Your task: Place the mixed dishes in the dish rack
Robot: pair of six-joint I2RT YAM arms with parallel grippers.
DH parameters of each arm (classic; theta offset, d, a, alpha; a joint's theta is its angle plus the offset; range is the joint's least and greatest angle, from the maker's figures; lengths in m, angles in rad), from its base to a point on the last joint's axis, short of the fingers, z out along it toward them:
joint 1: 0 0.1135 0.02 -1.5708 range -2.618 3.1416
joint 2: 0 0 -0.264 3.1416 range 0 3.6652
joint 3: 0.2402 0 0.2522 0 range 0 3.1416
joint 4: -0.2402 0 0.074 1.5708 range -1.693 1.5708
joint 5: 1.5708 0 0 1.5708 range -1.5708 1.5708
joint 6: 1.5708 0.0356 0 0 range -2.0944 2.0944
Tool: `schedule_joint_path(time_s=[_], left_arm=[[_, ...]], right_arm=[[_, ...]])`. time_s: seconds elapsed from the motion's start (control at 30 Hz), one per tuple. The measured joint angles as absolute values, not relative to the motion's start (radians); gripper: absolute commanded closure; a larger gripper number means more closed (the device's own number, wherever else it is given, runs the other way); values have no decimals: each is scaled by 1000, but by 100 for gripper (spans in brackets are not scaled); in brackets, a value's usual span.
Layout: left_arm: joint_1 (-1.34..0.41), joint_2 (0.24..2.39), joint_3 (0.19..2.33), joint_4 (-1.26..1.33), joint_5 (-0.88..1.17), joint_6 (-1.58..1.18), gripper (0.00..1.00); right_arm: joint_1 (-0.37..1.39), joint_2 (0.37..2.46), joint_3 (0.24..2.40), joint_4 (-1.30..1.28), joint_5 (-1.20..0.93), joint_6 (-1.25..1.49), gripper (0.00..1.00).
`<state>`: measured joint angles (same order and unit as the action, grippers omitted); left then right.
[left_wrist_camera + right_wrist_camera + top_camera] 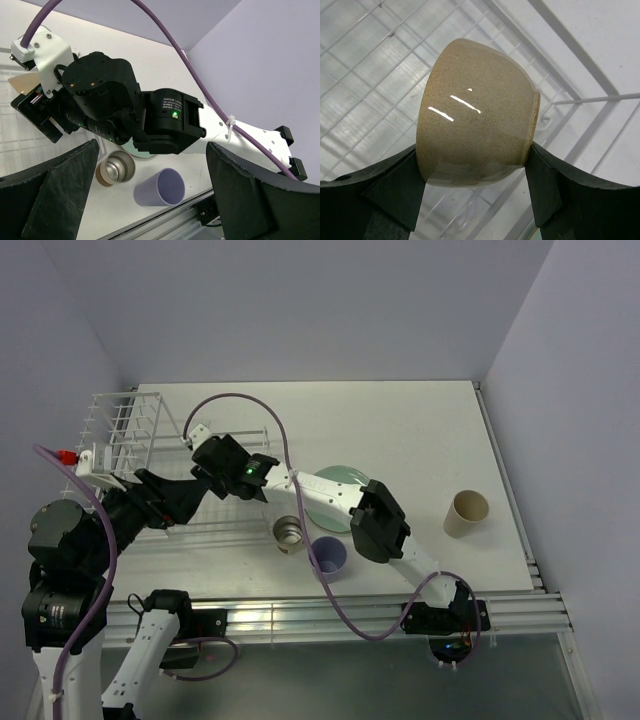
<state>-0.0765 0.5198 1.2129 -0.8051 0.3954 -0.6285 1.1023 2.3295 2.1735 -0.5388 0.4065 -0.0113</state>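
My right gripper (474, 165) is shut on the cream bowl (475, 132), held on its side over the wire floor of the white dish rack (365, 95). In the top view this gripper (207, 460) hangs over the rack (125, 430) and hides the bowl. My left gripper (150, 185) is open and empty, above the rack's near side (188, 498). The steel cup (289, 533) stands upright beside the lavender cup (328, 556); both show in the left wrist view, steel cup (116, 169) and lavender cup (160, 187) looking tilted. The green plate (342, 478) is partly under the right arm. The beige tumbler (466, 512) stands at the right.
The right arm (330, 502) stretches across the table's middle, over the plate and next to the cups. The table's front rail (330, 615) runs just below the lavender cup. Walls close in at the left, back and right.
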Motion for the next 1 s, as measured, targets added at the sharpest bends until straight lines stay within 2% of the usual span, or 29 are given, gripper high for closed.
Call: schedule_joint_path(time_s=[0.47, 1.0], left_arm=[[-78, 520, 1195, -783, 403, -628, 5], [-86, 521, 1159, -766, 409, -628, 5]], right_arm=[[1161, 2486, 2306, -453, 627, -320, 100], [1200, 2524, 2217, -235, 789, -616, 100]])
